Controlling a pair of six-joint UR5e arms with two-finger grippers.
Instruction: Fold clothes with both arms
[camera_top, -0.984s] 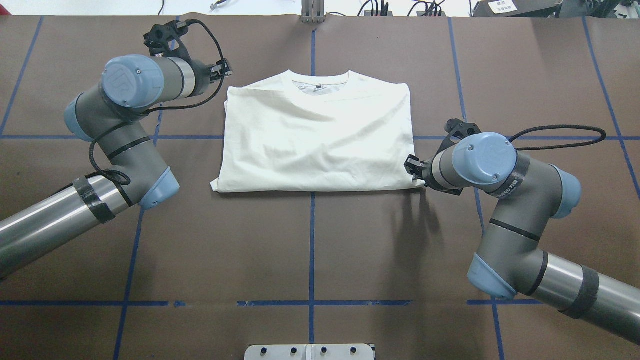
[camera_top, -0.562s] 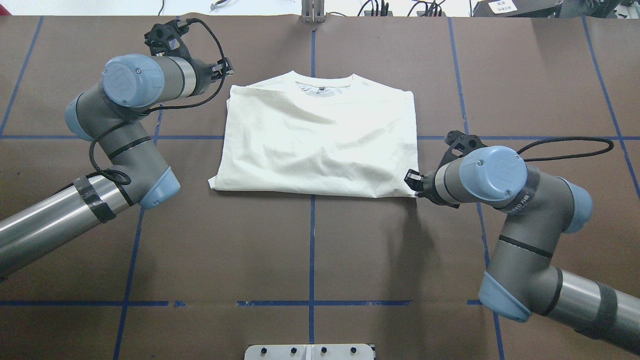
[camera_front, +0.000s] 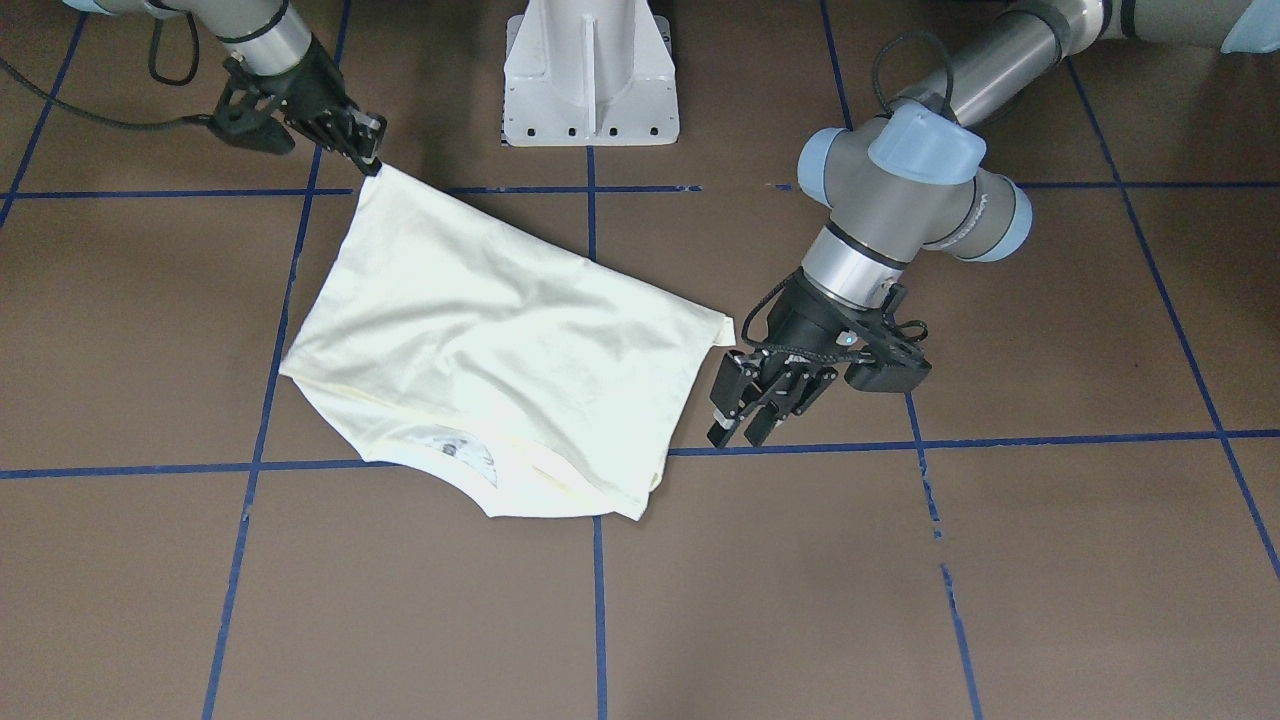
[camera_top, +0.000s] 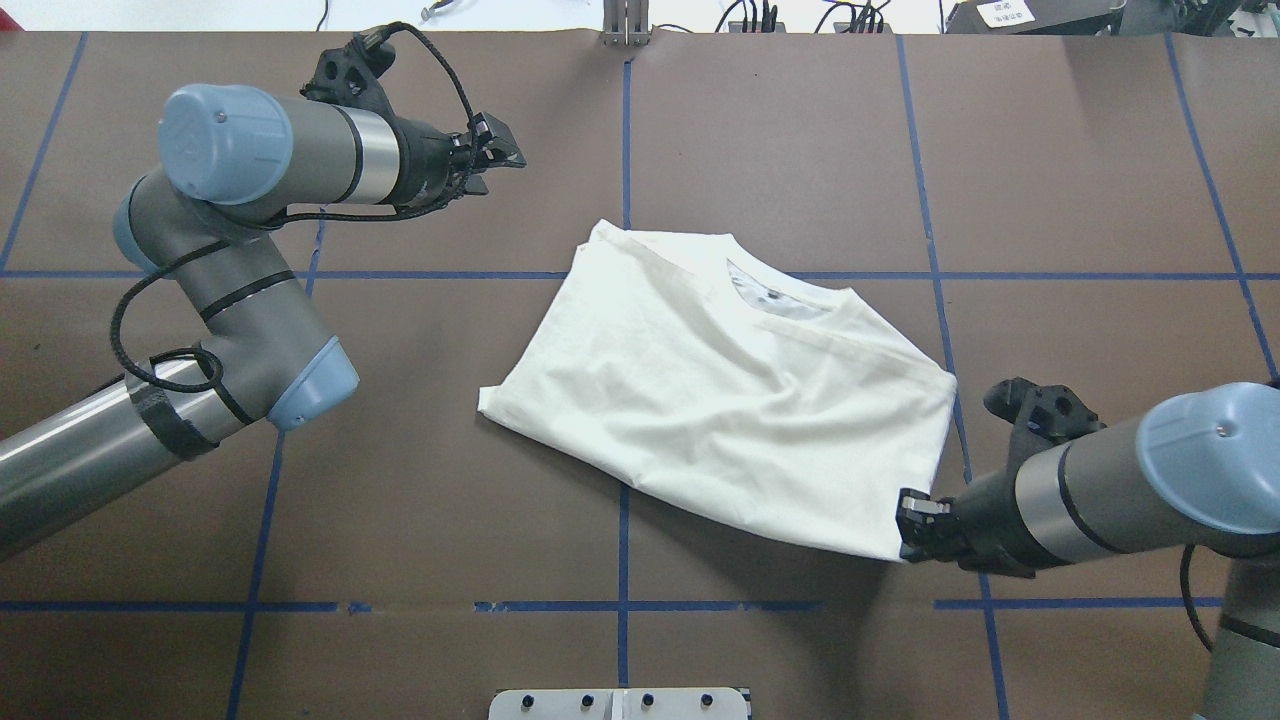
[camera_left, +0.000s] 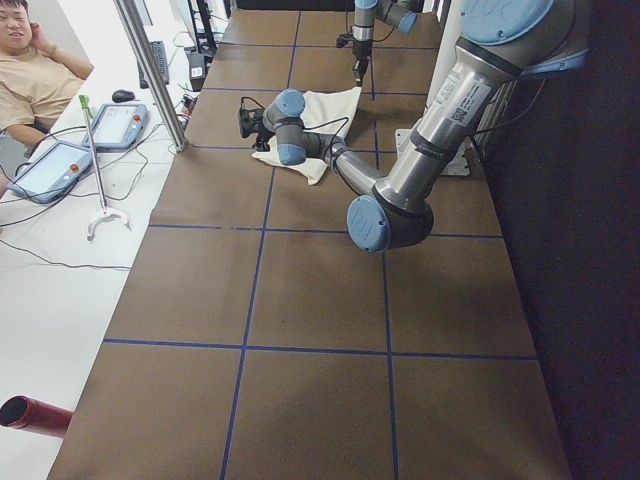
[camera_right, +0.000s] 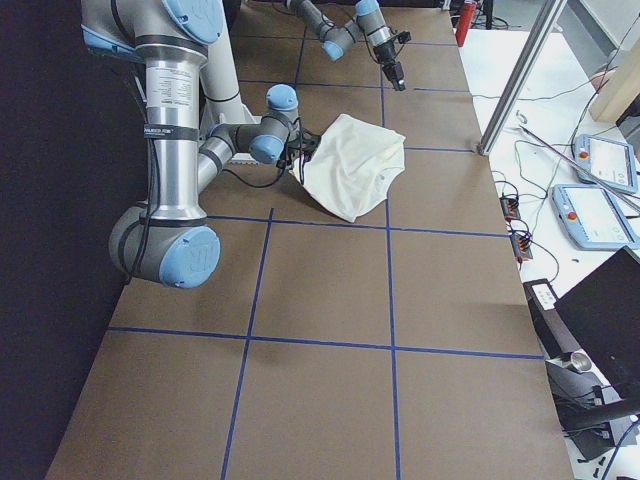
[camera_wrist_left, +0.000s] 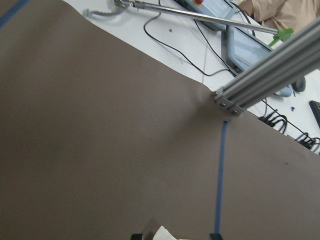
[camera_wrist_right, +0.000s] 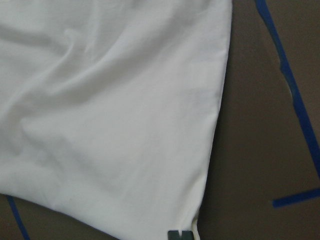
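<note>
Cream cotton, a folded T-shirt (camera_top: 730, 400) lies askew on the brown paper-covered tabletop (camera_top: 400, 500), over the crossing of the blue tape lines (camera_top: 623, 560) at the middle and reaching toward the robot's right. Its plain side faces up, creased in soft ridges. The ribbed collar (camera_top: 775, 295) sits on the far edge, with a small grey patch showing inside the neck opening.

At the near right corner of the shirt, the right pincer (camera_top: 905, 525) is closed on the cloth. The overhead view shows its black tips pinching the very corner, and the right wrist view shows both tips together at the bottom edge with the shirt's corner against them. In the front-facing view the fabric is drawn to a point at that grip, and a shadow lies under the shirt's near edge beside it.

The left pincer (camera_front: 735, 435) holds nothing and its fingers stand apart. In the front-facing view it hangs just beside the shirt's corner, while the overhead view puts it clear of the shirt, over bare paper on the far left. The left wrist view looks across brown paper to an aluminium post (camera_wrist_left: 265, 75) at the tabletop's far edge. A sliver of white shows at the bottom of that view, but what it is cannot be told.

A white pedestal base (camera_front: 590, 70) stands between the two arms. In the left side view, a person (camera_left: 35, 75) sits beyond the tabletop near two handheld control panels (camera_left: 85, 145).
</note>
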